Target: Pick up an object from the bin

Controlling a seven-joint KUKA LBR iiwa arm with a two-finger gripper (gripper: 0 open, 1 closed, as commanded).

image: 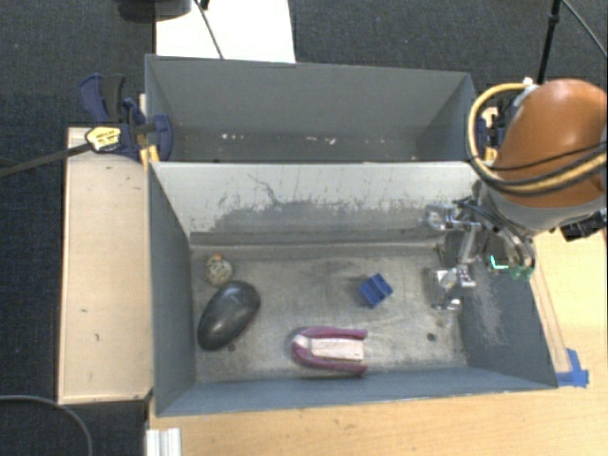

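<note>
- The grey metal bin (171,283) is the largest thing here. Its sloping walls run down to a scuffed floor where four loose things lie well apart, none of them heaped.
- My arm (532,207) reaches in over the bin's right rim. The rounded orange cover (556,131) sits at the wrist with cables looped round it.
- My pincer (449,293) hangs low at the right end of the floor, just beside the foot of the right wall. I cannot tell whether it is wide or narrow. It is over a bare patch of floor, not over any of the loose things.
- A dark grey oval thing (228,313), smooth and shaped like a computer mouse, lies tilted at the left end of the floor near the left wall.
- A long purple and white thing (330,348) lies flat along the near wall, about the middle of the floor.
- A small blue block (374,290) sits right of the middle. It is the nearest thing to my pincer, to the pincer's left in the camera view, and not touching it.
- A tiny round pale thing (219,271) lies just behind the dark oval, near the back left corner. I cannot tell what it is.
</note>
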